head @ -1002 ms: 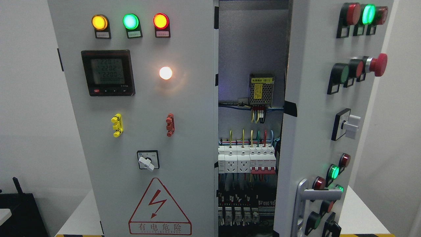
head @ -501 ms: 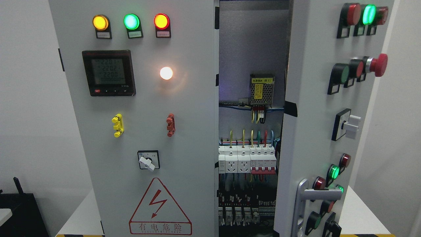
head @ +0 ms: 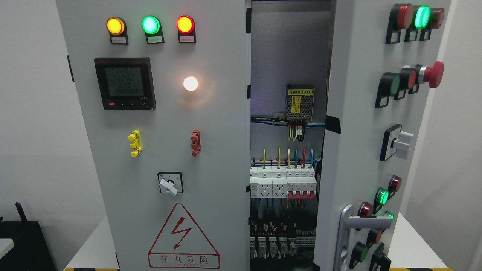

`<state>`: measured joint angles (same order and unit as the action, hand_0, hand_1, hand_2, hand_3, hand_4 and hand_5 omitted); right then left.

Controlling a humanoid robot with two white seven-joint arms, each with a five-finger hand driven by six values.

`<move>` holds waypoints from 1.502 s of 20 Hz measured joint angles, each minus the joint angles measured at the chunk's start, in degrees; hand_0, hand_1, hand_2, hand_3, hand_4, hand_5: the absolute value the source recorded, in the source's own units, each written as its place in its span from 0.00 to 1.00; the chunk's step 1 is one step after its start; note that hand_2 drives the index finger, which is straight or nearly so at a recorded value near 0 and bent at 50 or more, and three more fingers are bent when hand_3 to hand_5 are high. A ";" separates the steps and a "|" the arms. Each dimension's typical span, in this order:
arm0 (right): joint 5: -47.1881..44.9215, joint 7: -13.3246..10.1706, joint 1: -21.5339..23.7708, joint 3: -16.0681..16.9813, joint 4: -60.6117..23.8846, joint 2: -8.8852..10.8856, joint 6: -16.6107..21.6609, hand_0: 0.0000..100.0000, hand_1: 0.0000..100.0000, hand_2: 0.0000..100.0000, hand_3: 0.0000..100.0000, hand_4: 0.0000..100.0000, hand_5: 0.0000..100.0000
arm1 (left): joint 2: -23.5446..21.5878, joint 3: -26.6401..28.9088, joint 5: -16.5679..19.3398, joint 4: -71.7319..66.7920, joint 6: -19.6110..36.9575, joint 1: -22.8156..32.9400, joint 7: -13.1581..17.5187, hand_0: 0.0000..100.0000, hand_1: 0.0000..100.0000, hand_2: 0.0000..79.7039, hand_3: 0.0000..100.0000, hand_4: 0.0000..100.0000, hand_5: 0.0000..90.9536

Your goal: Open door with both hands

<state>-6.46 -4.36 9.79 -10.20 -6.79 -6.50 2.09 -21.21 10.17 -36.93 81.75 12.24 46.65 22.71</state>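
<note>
**panelwatcher:** So where's this at? Using the open gap [head: 288, 150] in the middle of the cabinet as my reference: left of it, the left door [head: 158, 131] sits flat and shut, with three lamps up top, the meter [head: 124, 83] below them and the lightning warning sticker [head: 183, 237] near the bottom.

**gridnerd:** Yep, and through the gap you can see right into the wiring, the breakers [head: 282, 182] about halfway down. Right of the gap, the right door [head: 376, 135] is swung out toward the camera, its lever handle [head: 361, 226] low down near the gap edge.

**panelwatcher:** So half done, I'd say. Right door looks open, left one not touched.

**gridnerd:** That's my read too. Can't tell you anything about the hands though: neither arm shows anywhere in the shot, so spread or curled, no idea. If both doors need opening, the left one is what's left.
</note>
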 measured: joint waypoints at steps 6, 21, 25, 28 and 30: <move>-0.01 0.00 -0.02 0.00 -0.02 0.00 0.00 0.11 0.00 0.00 0.00 0.00 0.00 | -12.32 3.60 -15.99 9.19 0.28 -2.82 5.52 0.00 0.00 0.00 0.00 0.03 0.00; 0.01 0.00 -0.02 0.00 0.00 0.00 0.00 0.11 0.00 0.00 0.00 0.00 0.00 | -38.98 7.52 -41.14 19.32 -10.18 -20.41 18.94 0.00 0.00 0.00 0.00 0.03 0.00; 0.01 0.00 -0.01 0.00 -0.01 0.00 0.01 0.11 0.00 0.00 0.00 0.00 0.00 | -43.75 7.89 -43.94 20.74 -10.40 -22.25 20.95 0.00 0.00 0.00 0.00 0.03 0.00; 0.02 0.00 -0.01 0.00 -0.01 0.00 0.01 0.11 0.00 0.00 0.00 0.00 0.00 | -47.38 8.11 -46.78 21.50 -10.47 -23.33 22.56 0.00 0.00 0.00 0.00 0.03 0.00; 0.01 0.00 -0.01 0.00 -0.01 0.00 0.01 0.11 0.00 0.00 0.00 0.00 0.00 | -49.44 8.20 -48.23 21.87 -10.47 -23.99 23.21 0.00 0.00 0.00 0.00 0.03 0.00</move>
<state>-6.45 -4.35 9.78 -10.20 -6.80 -6.50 2.10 -70.65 18.37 -85.16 103.62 1.77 22.67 45.92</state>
